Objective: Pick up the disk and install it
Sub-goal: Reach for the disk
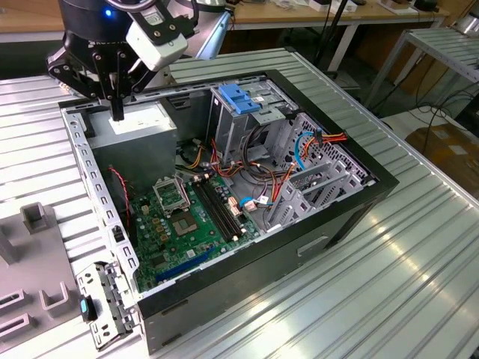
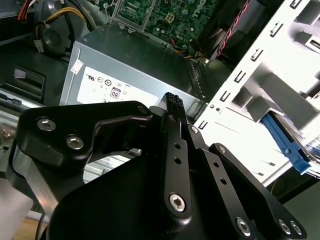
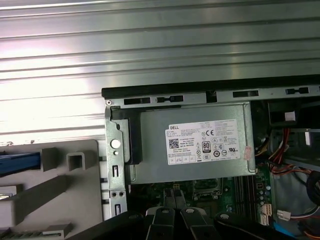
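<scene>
Jaws closed, empty: gripper (image 1: 117,111) hovers over the power supply (image 1: 142,129); the disk (image 3: 17,162) lies outside the computer case (image 1: 247,277) wall.

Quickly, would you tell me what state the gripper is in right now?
Gripper: closed, holding nothing, over the grey metal power-supply box.

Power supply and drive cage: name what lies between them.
In the exterior view, a bundle of coloured cables lies between the power supply and the drive cage.
</scene>
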You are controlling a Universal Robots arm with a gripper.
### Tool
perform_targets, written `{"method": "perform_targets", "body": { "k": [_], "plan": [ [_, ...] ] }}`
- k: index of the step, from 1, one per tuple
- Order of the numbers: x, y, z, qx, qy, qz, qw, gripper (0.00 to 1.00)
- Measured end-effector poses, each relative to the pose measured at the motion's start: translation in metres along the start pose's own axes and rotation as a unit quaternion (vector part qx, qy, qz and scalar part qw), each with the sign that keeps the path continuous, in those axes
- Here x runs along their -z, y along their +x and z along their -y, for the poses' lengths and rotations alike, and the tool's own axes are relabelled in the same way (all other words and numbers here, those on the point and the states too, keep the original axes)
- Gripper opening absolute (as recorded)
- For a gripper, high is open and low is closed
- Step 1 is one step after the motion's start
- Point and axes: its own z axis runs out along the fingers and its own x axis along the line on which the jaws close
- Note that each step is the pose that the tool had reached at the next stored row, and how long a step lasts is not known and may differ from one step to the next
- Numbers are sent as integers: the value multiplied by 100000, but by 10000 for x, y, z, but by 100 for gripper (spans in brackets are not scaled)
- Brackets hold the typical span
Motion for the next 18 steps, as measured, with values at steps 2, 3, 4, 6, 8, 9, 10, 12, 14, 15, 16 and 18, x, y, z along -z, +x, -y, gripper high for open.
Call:
{"method": "perform_targets", "body": {
  "k": [2, 3, 4, 6, 8, 9, 10, 12, 14, 15, 16, 18],
  "plan": [
    [-1, 6, 1, 1, -3, -1, 100000, 11],
    [-1, 8, 1, 2, -1, -3, 100000, 11],
    [-2, 10, 1, 2, -1, -6, 100000, 11],
    [-3, 15, 1, 2, -3, -4, 100000, 11],
    [-3, 19, 2, 2, -3, -10, 100000, 11],
    [-4, 23, 2, 0, -2, -13, 100000, 11],
    [-4, 26, 2, 1, 0, -16, 100000, 11],
    [-5, 29, 3, 2, 0, -18, 100000, 11],
    [-6, 34, 3, -1, 0, -23, 100000, 11],
    [-7, 38, 3, 1, 1, -26, 100000, 11],
    [-7, 39, 3, 2, 0, -27, 100000, 11],
    [-8, 44, 4, 0, 2, -30, 100000, 11]
  ]
}}
